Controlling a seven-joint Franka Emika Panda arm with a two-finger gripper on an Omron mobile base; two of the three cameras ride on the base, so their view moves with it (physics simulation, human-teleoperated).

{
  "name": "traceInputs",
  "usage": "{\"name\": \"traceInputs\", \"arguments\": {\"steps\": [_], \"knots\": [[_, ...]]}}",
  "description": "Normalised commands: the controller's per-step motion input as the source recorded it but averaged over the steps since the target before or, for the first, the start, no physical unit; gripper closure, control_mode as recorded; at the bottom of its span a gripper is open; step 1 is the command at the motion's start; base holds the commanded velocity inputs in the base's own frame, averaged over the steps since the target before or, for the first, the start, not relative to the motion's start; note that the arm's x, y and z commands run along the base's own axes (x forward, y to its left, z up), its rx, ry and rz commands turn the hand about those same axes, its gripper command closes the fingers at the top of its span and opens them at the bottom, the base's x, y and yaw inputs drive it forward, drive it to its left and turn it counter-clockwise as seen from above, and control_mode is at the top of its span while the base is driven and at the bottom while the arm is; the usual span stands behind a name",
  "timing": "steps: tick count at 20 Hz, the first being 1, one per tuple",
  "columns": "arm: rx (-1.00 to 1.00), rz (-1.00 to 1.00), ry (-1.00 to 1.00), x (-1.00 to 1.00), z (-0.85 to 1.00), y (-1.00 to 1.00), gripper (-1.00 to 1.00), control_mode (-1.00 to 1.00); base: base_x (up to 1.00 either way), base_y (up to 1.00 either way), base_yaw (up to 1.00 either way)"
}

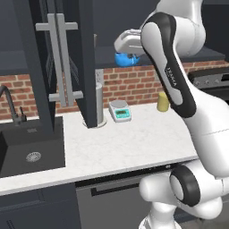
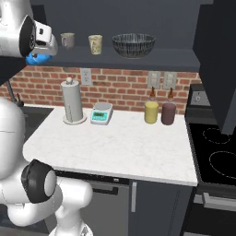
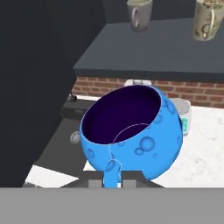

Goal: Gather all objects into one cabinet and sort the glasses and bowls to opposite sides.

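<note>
Blue mug (image 3: 131,131) pinched by its handle in the closed gripper (image 3: 111,175), held in the air just off the left end of the cabinet shelf (image 2: 138,62). On the shelf: grey-mauve mug (image 2: 67,40) nearest the left end, cream mug (image 2: 95,44) beside it, dark mesh bowl (image 2: 133,45) toward the right. Below on the counter (image 2: 120,147): paper towel roll (image 2: 72,101), kitchen scale (image 2: 102,113).

Arm raised high, pincer (image 3: 113,175) clamped shut on the blue mug (image 3: 131,131) (handle pinched between fingertips).
</note>
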Motion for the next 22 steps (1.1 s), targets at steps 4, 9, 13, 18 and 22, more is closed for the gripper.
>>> {"name": "traceInputs", "arguments": {"steps": [4, 9, 13, 18, 22], "knots": [[0.02, 0.0, 0.0, 0.59, 0.0, 0.0, 1.0, -1.0, 0.0, 0.0, 0.0], [0.05, 0.0, 0.0, 0.62, 0.0, 0.02, 1.0, -1.0, 0.0, 0.0, 0.0], [0.0, 0.02, 0.0, 0.23, 0.0, 0.23, 1.0, -1.0, 0.0, 0.0, 0.0], [0.05, 0.0, 0.0, 0.35, 0.0, 0.15, 1.0, -1.0, 0.0, 0.0, 0.0], [0.08, 0.0, 0.0, 0.46, 0.0, 0.09, 1.0, -1.0, 0.0, 0.0, 0.0]]}}
